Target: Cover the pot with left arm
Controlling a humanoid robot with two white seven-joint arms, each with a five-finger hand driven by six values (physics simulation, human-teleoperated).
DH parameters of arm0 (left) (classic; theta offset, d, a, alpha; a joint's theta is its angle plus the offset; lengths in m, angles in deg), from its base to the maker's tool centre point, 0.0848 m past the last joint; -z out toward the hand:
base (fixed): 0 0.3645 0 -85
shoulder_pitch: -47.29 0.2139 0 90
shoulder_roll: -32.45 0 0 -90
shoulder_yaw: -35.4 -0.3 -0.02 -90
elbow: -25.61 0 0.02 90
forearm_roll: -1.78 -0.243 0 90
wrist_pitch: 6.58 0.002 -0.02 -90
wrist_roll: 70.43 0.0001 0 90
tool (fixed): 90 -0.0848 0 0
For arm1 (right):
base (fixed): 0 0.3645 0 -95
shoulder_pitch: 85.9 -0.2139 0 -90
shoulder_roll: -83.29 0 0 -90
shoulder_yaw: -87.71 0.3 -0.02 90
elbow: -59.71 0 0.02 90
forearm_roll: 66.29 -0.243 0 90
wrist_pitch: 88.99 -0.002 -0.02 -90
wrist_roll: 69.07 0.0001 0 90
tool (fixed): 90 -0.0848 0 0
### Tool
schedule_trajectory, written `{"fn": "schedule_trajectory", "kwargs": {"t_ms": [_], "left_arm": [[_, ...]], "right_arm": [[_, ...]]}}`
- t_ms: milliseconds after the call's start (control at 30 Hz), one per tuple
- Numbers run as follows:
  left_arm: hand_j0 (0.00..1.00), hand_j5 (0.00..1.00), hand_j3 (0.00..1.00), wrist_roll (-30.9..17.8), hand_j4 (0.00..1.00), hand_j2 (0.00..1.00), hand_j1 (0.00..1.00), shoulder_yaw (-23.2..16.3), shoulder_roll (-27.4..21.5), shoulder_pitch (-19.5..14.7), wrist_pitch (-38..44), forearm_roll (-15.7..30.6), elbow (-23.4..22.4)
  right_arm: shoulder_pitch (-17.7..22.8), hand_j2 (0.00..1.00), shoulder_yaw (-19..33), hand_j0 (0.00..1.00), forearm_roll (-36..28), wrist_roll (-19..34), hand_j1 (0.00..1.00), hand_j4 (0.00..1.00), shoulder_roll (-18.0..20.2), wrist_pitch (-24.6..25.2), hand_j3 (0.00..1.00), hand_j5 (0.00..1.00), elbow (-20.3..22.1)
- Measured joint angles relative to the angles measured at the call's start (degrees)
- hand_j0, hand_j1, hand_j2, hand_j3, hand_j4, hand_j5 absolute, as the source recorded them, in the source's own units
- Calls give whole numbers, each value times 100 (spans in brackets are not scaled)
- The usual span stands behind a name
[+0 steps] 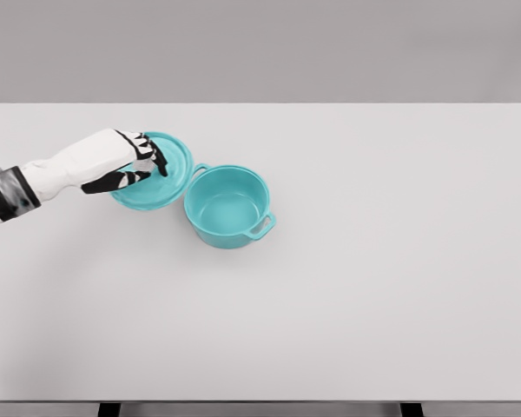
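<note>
While the left hand (139, 165) pinches the lid (161, 178) near the surface's (373, 287) far-left edge, covering the open pot (228, 207) means lifting it rightward.

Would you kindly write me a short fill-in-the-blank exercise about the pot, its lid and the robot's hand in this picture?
1. The left hand is on the teal ____.
2. The lid lies to the ____ of the pot in the head view.
3. The pot is ____ inside.
4. Both things stand on a white ____.

Missing words: lid; left; empty; table
</note>
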Motion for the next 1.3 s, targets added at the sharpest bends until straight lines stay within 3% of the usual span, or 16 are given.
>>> {"fn": "schedule_trajectory", "kwargs": {"t_ms": [300, 1300], "left_arm": [[48, 48, 48, 1, 48, 48, 48, -149, 251, -202, 1, -28, 44], [49, 49, 49, -9, 49, 49, 49, -478, 968, -229, 0, -179, 157]], "right_arm": [[0, 100, 0, 100, 0, 0, 100, 100, 0, 0, 100, 100, 1], [0, 100, 0, 100, 0, 0, 100, 100, 0, 0, 100, 100, 1]]}}
